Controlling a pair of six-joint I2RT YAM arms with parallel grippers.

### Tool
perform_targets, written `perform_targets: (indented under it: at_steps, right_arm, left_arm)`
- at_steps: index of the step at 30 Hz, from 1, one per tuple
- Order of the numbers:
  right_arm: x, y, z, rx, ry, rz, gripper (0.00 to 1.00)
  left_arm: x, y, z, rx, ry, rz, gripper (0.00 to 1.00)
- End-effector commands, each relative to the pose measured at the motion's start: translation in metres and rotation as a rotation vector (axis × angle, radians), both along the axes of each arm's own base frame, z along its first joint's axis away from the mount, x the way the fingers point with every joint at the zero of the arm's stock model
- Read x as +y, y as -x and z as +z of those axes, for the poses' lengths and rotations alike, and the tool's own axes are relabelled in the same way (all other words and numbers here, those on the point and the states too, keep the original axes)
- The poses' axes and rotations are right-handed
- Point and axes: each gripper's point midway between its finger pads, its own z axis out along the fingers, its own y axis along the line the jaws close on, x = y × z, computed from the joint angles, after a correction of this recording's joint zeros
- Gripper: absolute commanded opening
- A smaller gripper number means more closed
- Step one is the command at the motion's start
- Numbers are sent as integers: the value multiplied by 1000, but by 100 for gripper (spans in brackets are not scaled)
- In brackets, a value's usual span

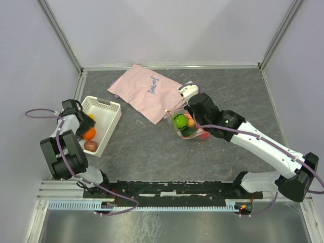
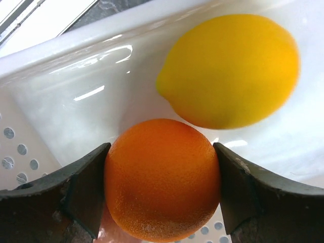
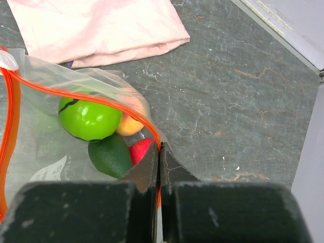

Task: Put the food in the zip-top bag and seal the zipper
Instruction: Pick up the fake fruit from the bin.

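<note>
Grey table (image 1: 152, 152) carries pink cloth (image 1: 144, 93), white basket (image 1: 109, 124) (slotted) and zip-top bag (image 1: 183, 129)

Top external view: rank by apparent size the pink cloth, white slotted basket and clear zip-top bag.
Largest: pink cloth with blue writing.
Then white slotted plastic basket.
Smallest: clear crinkly zip-top bag, partly hidden by the right arm.

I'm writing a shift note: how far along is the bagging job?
Done: a bright green fruit, a dark green one, a peach one and a red one sit in the zip-top bag. In hand: the right gripper pinches the zipper, mouth open; the left gripper clasps an orange in the basket. Left: that orange, the lemon and a brown fruit, then sealing.
</note>
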Motion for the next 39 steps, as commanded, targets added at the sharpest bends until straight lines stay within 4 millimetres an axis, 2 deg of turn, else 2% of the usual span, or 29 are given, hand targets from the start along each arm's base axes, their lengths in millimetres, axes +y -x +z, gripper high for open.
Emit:
perform_targets:
  at_steps: [1, 4, 7, 14, 19, 23, 31, 39]
  right_arm:
    - [2, -1, 22, -43, -71, -2, 1]
    - [3, -2, 21, -32, -62, -3, 1]
    - [5, -3, 21, -23, -56, -2, 1]
    - [9, -3, 22, -4, -55, 9, 1]
    - [13, -2, 23, 8, -79, 15, 2]
    - [17, -1, 26, 12, -103, 23, 2]
    - [17, -2, 24, 28, -84, 19, 2]
    - [21, -1, 25, 28, -99, 34, 2]
  left_arm:
    - [-4, -18, 36, -132, -39, -77, 71]
    - [-9, -22, 50, -176, -45, -103, 70]
    - [-26, -30, 76, -271, -48, -165, 69]
    - [-80, -41, 119, -425, -18, -351, 68]
    - [-115, -40, 138, -507, 23, -459, 67]
    - [-153, -37, 157, -586, 61, -586, 66]
    - [-232, -9, 213, -845, 179, -827, 64]
    - [-290, 23, 248, -1043, 316, -963, 60]
